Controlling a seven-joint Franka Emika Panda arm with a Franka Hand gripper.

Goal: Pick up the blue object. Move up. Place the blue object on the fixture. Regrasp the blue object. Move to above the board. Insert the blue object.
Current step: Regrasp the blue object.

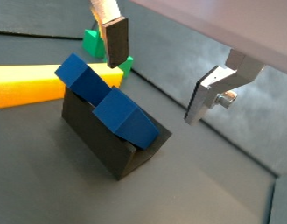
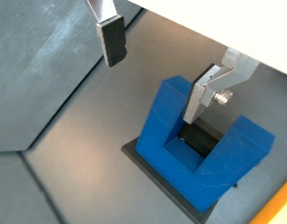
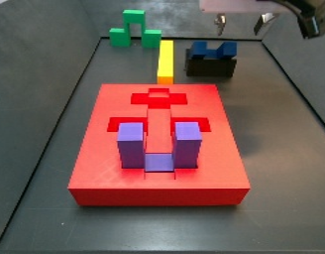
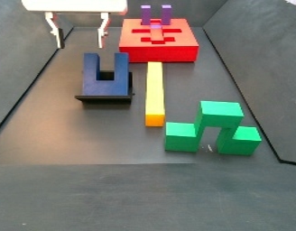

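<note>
The blue object [image 4: 106, 77], a dark-blue U-shaped block, lies on the black fixture [image 4: 102, 97], leaning at a tilt with its prongs pointing toward the board. It shows in both wrist views [image 1: 111, 101] [image 2: 170, 131] and in a side view [image 3: 212, 49]. The gripper [image 4: 78, 36] is open and empty. It hangs above the fixture [image 3: 212, 67], a little off to one side of the block, also seen in a side view [image 3: 241, 25]. In the wrist views [image 1: 156, 87] [image 2: 150, 90] one finger [image 2: 210, 92] is over a prong and touches nothing. The red board [image 3: 112, 159] lies apart.
A purple U-shaped block [image 3: 159, 149] sits in the board's recess. A yellow bar [image 4: 154, 90] lies between the fixture and the green blocks [image 4: 217, 126]. Grey walls rim the floor on the sides.
</note>
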